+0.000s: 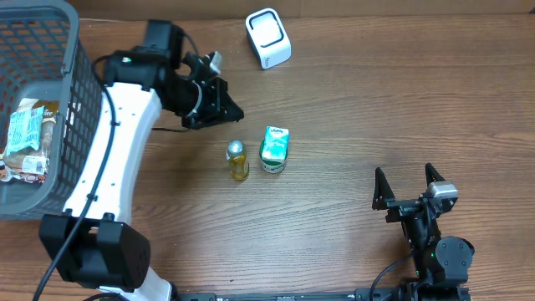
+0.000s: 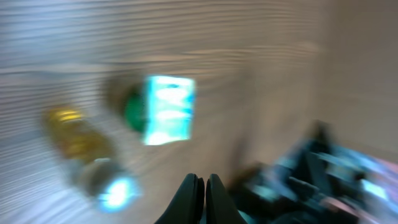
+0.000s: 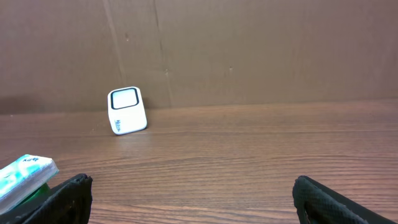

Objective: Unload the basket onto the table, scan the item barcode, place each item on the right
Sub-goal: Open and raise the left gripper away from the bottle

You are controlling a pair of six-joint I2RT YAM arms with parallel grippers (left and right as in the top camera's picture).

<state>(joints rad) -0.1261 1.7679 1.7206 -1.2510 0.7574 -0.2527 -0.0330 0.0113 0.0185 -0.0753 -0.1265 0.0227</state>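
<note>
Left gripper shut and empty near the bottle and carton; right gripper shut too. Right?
No: the right gripper is open, fingers spread wide in the right wrist view. The left gripper is shut and empty near the bottle and carton.

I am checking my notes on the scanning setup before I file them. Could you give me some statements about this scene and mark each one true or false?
1. The bottle is beside the carton on the table. True.
2. The left end effector is shut and holds nothing. True.
3. The right end effector grips the carton. False: it is open, empty and apart from the carton.
4. The scanner stands on the table, apart from the basket. True.
5. The basket is empty. False: packets lie in it.
</note>
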